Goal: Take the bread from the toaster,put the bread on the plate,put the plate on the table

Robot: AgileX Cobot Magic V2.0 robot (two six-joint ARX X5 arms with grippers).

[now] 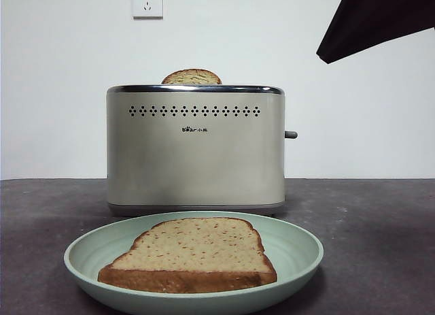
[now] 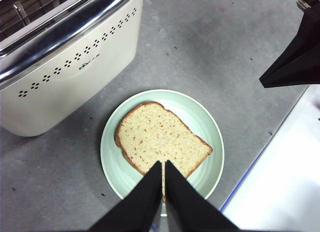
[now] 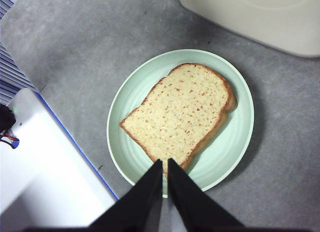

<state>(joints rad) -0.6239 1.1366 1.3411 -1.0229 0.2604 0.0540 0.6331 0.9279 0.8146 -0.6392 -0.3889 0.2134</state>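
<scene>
With our left gripper point(image 2: 163, 164) and right gripper point(image 3: 164, 163) both hanging above with jaws pressed together on nothing, we see the bread point(image 1: 190, 252) lying flat on the plate point(image 1: 299, 247), which sits on the table point(image 1: 374, 220) just before the toaster point(image 1: 196, 148).
</scene>
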